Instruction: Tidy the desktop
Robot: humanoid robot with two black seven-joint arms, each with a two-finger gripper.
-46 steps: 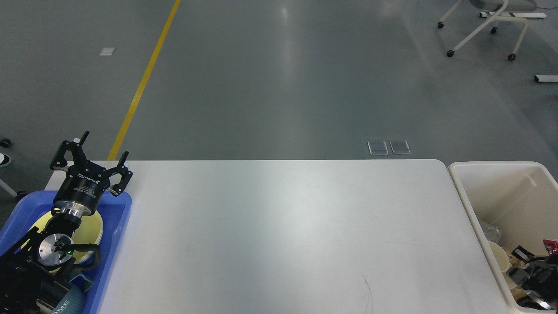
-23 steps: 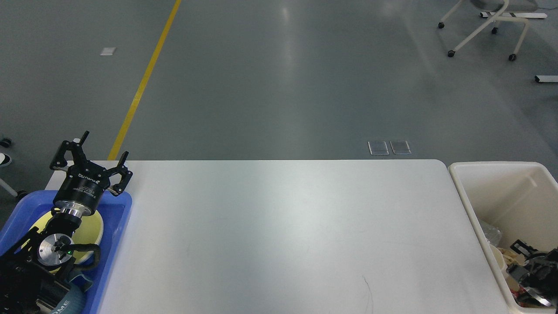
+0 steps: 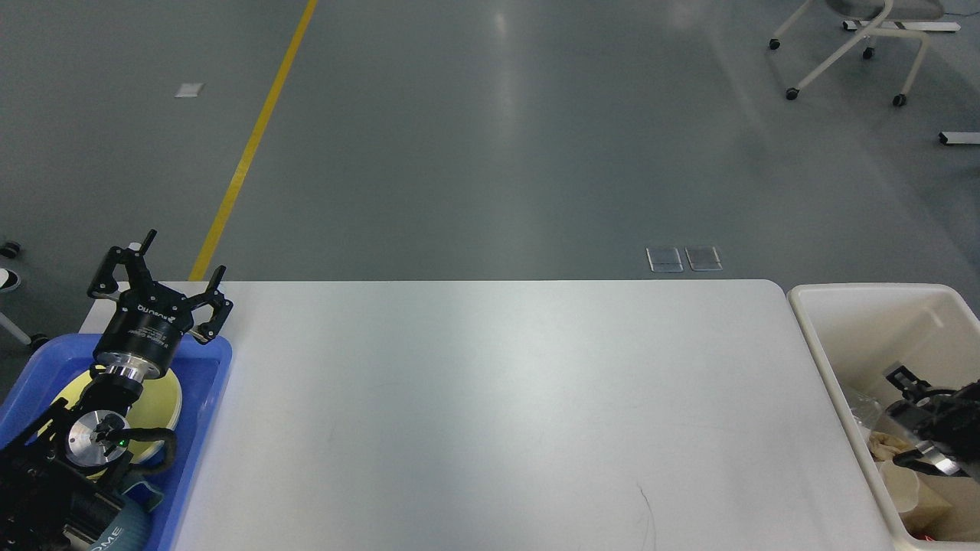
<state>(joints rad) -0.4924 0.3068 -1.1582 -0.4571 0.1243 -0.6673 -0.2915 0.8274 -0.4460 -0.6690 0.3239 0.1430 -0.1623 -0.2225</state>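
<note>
Two arms showing, one at each edge of the head view. Left gripper (image 3: 157, 264) is hanging above the far end of the blue tray (image 3: 218, 375), fingers spread wide, nothing between them. Tray is sitting on the left end of the desktop (image 3: 505, 413), holding a pale yellow plate (image 3: 164, 402) partly hidden under the arm. Right gripper (image 3: 907, 417) is moving up above the cream bin (image 3: 811, 321), which is standing just beside the right end of the desktop; it's small and dark against the clutter, so can't tell how far its fingers are apart or whether it's holding anything. Crumpled tan and clear scraps (image 3: 911, 490) are lying in the bin below it. Desktop is filling the lower middle of the view, white, with a thin dark mark (image 3: 647, 513) near the front edge.
</note>
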